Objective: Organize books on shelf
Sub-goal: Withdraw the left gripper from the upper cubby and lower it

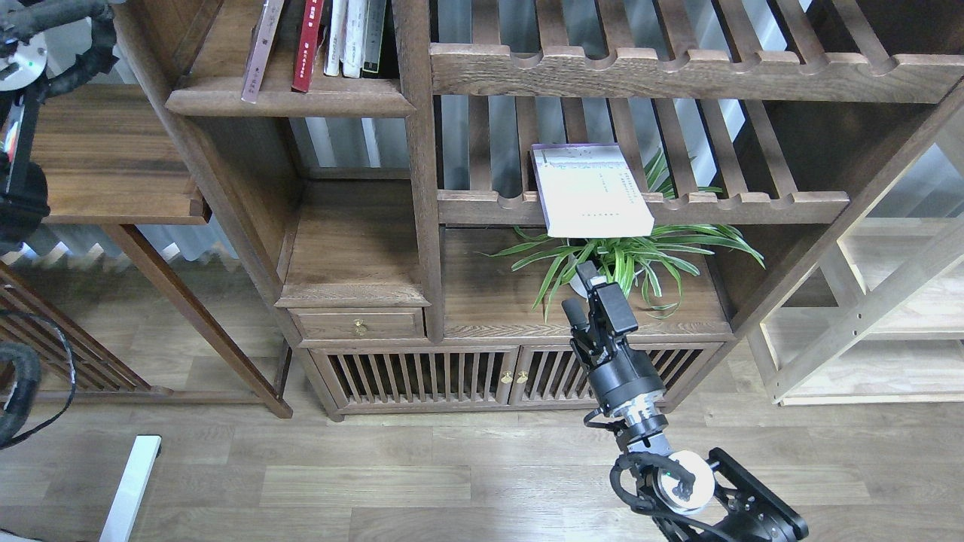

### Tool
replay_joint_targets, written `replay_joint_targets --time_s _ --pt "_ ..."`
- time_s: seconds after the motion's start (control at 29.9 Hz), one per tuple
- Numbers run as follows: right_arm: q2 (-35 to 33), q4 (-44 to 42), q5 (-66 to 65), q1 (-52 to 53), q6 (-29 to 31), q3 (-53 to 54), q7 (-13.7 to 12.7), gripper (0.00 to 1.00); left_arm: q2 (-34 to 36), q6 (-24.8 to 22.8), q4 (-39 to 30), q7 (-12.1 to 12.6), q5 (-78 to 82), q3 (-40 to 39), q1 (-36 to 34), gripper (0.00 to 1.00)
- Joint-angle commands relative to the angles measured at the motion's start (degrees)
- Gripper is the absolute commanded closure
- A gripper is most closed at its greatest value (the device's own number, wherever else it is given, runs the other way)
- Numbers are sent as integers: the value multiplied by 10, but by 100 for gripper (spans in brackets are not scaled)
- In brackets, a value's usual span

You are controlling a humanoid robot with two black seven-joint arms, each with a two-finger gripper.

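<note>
A pale lavender-white book (pixel 591 190) lies flat on the slatted rack, its near end overhanging the scalloped front rail. My right gripper (pixel 578 292) is open and empty, below that book and apart from it, in front of the plant. On the solid dark-brown shelf (pixel 290 99) at top left stand several books: a dusky-pink one (pixel 260 53) leaning right, a red one (pixel 306 45), then white ones (pixel 346 38). Their covers are hidden. Only thick parts of my left arm (pixel 19 68) show at the left edge; its gripper is out of view.
A potted spider plant (pixel 633 260) stands on the cabinet top right behind my right gripper. A lower open shelf (pixel 354 248) lies under the book shelf. A wooden side table (pixel 113 165) is at left, a pale wood frame (pixel 866 316) at right.
</note>
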Motion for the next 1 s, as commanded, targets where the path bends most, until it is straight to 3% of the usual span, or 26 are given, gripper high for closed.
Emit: replay_joint_targets --time_s 0.0,0.27,0.8,0.97 --pt "0 1 -1 -5 1 -1 -1 1 0 0 -44 0 0 -30 39 9" --pt "0 4 -3 9 1 -2 -8 1 -32 -3 -107 0 -44 -106 105 2" --pt "0 29 -5 21 -9 -3 -8 0 -26 -18 -115 0 -252 -102 133 1" --pt "0 29 -5 25 -4 -1 -8 0 -52 -46 -138 0 -269 -103 194 1"
